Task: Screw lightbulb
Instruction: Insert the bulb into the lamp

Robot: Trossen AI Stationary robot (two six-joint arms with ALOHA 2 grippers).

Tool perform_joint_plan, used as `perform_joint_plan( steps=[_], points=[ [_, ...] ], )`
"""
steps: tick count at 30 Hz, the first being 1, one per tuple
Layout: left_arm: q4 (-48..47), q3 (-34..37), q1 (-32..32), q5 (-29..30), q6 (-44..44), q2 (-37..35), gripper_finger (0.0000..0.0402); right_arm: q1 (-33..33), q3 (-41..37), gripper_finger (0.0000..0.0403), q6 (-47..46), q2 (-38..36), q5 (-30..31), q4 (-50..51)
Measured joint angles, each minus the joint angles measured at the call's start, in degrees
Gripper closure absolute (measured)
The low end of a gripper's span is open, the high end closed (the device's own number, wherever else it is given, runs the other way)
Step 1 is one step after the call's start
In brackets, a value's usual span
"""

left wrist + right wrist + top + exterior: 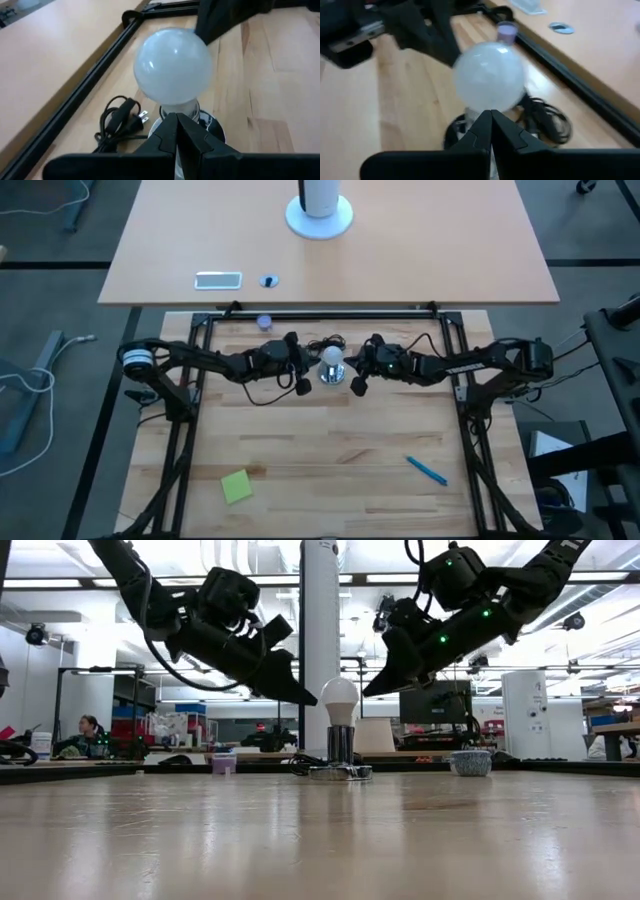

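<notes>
The white frosted lightbulb (331, 356) stands upright with its narrow base in the shiny silver socket (331, 374), which rests on the wooden table a little beyond its middle. The bulb also shows in the low view (339, 697). My left gripper (308, 698) is shut, just left of the bulb's round end and slanting down toward it. My right gripper (370, 691) is shut, just right of the bulb and slanting the same way. In the low view a narrow gap shows between each fingertip and the bulb. Each wrist view shows the shut fingertips (176, 120) (490, 117) before the bulb's neck.
The socket's black cord and plug (122, 122) lie coiled beside it on the far side. A small purple cap (264, 322) sits by the far black frame rail (330, 313). A green note (237, 486) and a blue pen (426, 470) lie near the front.
</notes>
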State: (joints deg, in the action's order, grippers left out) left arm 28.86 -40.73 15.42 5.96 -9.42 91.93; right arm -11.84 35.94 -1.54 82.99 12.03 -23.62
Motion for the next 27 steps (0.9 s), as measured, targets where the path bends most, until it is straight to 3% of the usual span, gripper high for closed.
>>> perform_joint_plan(
  steps=[9, 27],
  points=[
    [0.5, -0.53, -0.06, -0.95, -1.1, -0.8, 0.0401, -2.07, 0.0, 0.0403, 1.21, 0.72, 3.07, 0.67],
    [2.62, -0.5, 1.21, 1.65, -5.37, -0.08, 0.0401, -1.21, 3.85, 0.0403, 1.38, 4.1, -0.78, 1.03]
  ],
)
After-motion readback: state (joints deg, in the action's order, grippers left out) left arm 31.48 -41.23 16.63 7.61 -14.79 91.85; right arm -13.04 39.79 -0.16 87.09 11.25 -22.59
